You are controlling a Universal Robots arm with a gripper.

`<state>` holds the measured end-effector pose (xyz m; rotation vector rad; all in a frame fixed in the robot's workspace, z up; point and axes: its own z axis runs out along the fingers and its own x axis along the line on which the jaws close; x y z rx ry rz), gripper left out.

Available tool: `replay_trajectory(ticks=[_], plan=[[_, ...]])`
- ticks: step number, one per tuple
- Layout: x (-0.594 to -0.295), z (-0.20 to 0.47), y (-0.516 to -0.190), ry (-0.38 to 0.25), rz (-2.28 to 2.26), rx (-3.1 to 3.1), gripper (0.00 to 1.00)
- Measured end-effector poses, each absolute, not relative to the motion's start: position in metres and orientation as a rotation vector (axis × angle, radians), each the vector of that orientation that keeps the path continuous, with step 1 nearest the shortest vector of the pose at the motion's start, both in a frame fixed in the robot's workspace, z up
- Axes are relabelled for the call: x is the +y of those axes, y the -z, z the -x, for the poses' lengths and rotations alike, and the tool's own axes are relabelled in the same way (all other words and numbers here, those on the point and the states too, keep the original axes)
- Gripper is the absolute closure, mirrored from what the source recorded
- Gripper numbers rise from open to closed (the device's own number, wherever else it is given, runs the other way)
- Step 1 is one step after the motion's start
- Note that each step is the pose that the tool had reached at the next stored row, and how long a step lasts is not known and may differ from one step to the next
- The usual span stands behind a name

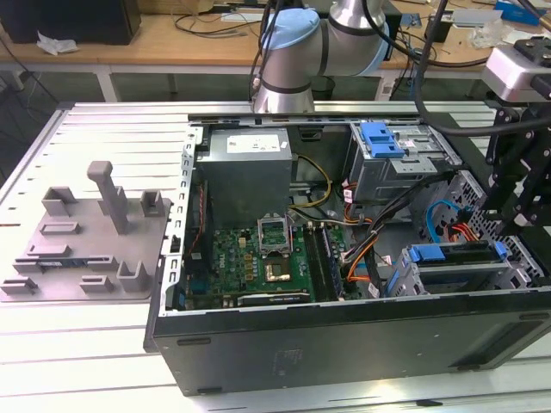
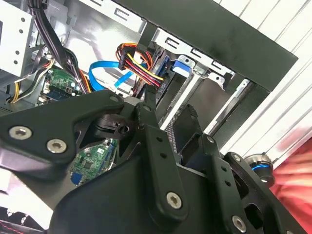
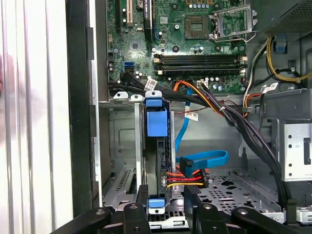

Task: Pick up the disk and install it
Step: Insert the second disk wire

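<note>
The disk (image 3: 157, 146) sits on edge in a slot of the drive cage (image 3: 122, 146), in the case corner at the exterior view's right, w/ its blue carrier tabs showing at both ends in the first wrist view. It looks pushed well in, roughly level w/ the cage rails, so pick-up and carry seem done and the install close to finished (whether the carrier has latched can't be told).

The end effector (image 3: 165, 195) hangs just over the near end of the disk. Its fingers (image 3: 142, 197) stand apart, gap wider than the disk's edge, holding nothing as far as shows. In the exterior view the end effector (image 1: 508, 211) is above the cage, not down inside it.

A power plug (image 3: 187, 178) w/ multi-coloured wires and a blue data cable (image 3: 204, 158) lie just beside the disk; whether either is plugged into it is unclear.

Beyond the cage are the motherboard (image 3: 195, 44), the case wall, then the slatted counter (image 1: 95, 344).
</note>
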<state>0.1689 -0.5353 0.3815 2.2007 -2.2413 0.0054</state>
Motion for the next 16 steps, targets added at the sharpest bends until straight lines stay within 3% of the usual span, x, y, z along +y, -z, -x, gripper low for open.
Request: replay_trajectory(ticks=[11,16], plan=[[-0.532,-0.169,-0.381,-0.008,-2.200,-2.240,0.58],[-0.510,-0.169,-0.381,-0.075,-2.154,-2.192,0.58]])
